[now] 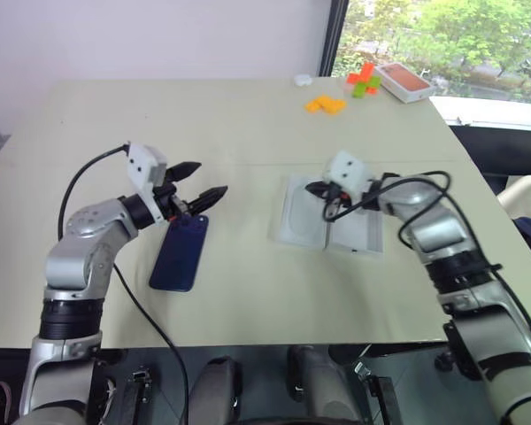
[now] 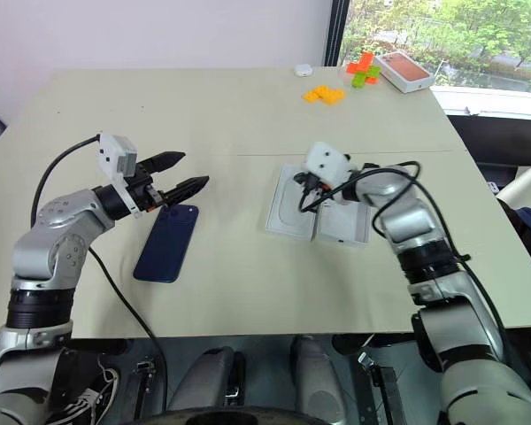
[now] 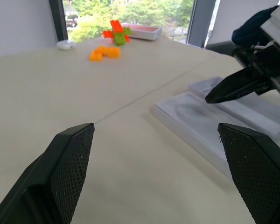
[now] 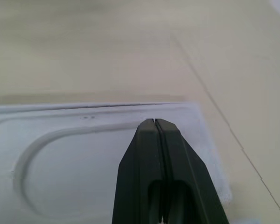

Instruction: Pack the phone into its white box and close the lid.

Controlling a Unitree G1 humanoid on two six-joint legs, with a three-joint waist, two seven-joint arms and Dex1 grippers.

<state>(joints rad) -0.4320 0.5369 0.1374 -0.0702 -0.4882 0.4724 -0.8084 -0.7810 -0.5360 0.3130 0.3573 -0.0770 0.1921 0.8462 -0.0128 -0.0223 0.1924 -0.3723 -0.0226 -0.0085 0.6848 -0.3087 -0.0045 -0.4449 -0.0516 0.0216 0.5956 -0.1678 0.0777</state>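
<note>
Table (image 1: 248, 292) with two white pieces side by side at centre: the insert (image 1: 301, 221) with its oval recess, and a second piece (image 1: 358, 235), probably the box. Phone (image 1: 180, 252) lies flat, well apart. Clearing the insert first would serve best. Left gripper (image 1: 203, 181): jaws wide, empty, just above the phone. Right gripper (image 4: 154, 122): jaws closed over the insert, holding nothing.

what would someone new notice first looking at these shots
Probably the slim dark navy-blue phone lying flat on the beige table, just below the open left gripper. Next, the right gripper, fingers shut, poised over a flat white insert with an oval recess near mid-table. Bright orange and green blocks cluster at the far edge.
</note>
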